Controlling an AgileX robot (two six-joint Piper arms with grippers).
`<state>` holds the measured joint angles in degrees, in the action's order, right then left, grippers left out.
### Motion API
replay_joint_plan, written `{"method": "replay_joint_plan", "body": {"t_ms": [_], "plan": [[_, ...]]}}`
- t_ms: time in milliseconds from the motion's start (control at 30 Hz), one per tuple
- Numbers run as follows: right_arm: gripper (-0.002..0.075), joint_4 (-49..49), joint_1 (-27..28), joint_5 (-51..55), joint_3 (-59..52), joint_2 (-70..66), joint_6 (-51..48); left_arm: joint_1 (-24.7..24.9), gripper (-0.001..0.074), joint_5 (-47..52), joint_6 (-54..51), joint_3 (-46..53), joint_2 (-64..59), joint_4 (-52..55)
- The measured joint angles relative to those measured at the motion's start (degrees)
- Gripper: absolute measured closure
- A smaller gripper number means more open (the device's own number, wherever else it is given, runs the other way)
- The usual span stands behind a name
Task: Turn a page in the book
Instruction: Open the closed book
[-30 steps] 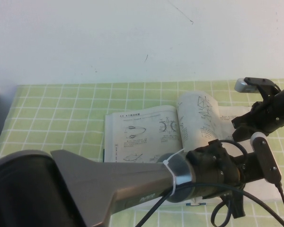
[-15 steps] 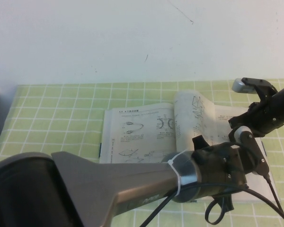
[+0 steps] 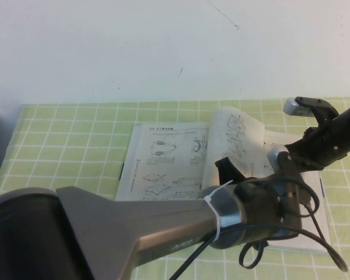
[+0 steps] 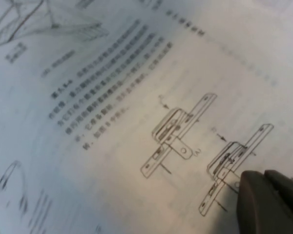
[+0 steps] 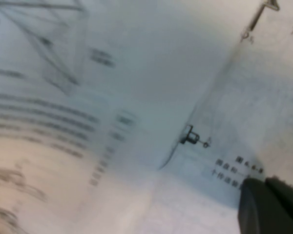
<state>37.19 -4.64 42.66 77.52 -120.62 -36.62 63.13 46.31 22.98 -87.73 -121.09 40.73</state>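
The book [image 3: 163,163] lies open on the green checked cloth. One page [image 3: 236,137] stands up in an arch near the spine, leaning toward the left half. My left arm fills the foreground of the high view and its wrist [image 3: 254,204] hangs over the right half of the book, hiding the fingers. In the left wrist view the left gripper [image 4: 263,174] is shut, with its tips on a page printed with line diagrams [image 4: 178,134]. The right gripper [image 5: 263,181] is shut too, low over the flat right-hand page [image 5: 263,97] beside the raised curling leaf [image 5: 88,97].
The green checked tablecloth [image 3: 64,140] spreads to the left of the book. A white wall [image 3: 163,46] rises right behind the table. The right arm [image 3: 332,134] reaches in from the right edge, close beside the left wrist.
The raised page has swung further left and arches wider. The left wrist has turned and moved up-left over the book, and the right arm has edged left. The book's left edge has slid left.
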Motion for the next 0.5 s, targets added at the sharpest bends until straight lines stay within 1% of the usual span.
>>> {"method": "replay_joint_plan", "body": {"t_ms": [167, 500], "plan": [[0.0728, -0.4, 0.0, 0.1, 0.1, 0.0, 0.1, -1.0, 0.0739, 5.7, 0.7, 0.5, 0.6, 0.8], [0.0728, -0.6, 0.0, 0.2, 0.1, 0.0, 0.2, -3.8, 0.0739, 11.9, 3.6, 0.5, 1.2, 1.3]]}}
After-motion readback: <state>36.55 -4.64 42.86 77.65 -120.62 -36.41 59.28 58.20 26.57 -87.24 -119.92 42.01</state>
